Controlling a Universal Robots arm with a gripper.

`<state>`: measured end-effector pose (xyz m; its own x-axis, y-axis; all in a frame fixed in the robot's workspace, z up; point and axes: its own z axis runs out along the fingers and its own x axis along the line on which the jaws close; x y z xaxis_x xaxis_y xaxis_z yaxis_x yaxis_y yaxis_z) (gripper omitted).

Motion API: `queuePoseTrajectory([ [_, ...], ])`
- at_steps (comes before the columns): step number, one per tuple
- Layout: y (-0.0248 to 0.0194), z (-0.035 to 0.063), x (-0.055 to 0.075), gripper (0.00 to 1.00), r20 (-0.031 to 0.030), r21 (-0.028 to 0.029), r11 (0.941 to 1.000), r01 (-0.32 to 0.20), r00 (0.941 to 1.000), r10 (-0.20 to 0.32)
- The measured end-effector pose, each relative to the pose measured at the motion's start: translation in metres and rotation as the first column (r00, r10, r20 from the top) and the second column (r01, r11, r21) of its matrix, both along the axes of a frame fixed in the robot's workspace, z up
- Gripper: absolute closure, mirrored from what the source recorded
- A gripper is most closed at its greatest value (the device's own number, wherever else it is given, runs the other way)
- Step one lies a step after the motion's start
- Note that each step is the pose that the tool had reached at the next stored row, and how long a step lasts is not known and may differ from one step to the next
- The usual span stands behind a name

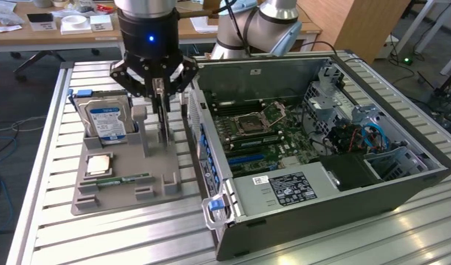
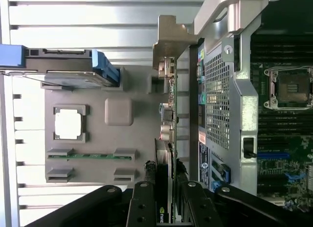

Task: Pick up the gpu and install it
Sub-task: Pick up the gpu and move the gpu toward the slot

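The gpu (image 1: 165,130), a thin dark card with a pale metal bracket at one end, is held on edge above the grey holder (image 1: 122,193) beside the computer case (image 1: 321,215). The gripper (image 1: 161,102) is clamped on its top edge.

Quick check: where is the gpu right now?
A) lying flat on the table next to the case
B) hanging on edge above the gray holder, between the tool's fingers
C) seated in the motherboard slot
B: the gpu hangs on edge above the gray holder, with the tool closed on its upper edge, outside the open case.
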<state>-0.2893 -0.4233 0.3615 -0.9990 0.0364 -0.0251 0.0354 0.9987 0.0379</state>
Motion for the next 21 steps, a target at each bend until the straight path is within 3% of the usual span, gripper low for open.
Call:
queuePoseTrajectory([
  [9, 0.0002, 0.0356, 0.000, 0.74, 0.0001, -0.0009, 1.0000, 0.000, 1.0000, 0.000],
  [21, 0.0002, 0.0543, 0.000, 0.74, 0.0004, -0.0008, 1.0000, 0.000, 1.0000, 0.000],
])
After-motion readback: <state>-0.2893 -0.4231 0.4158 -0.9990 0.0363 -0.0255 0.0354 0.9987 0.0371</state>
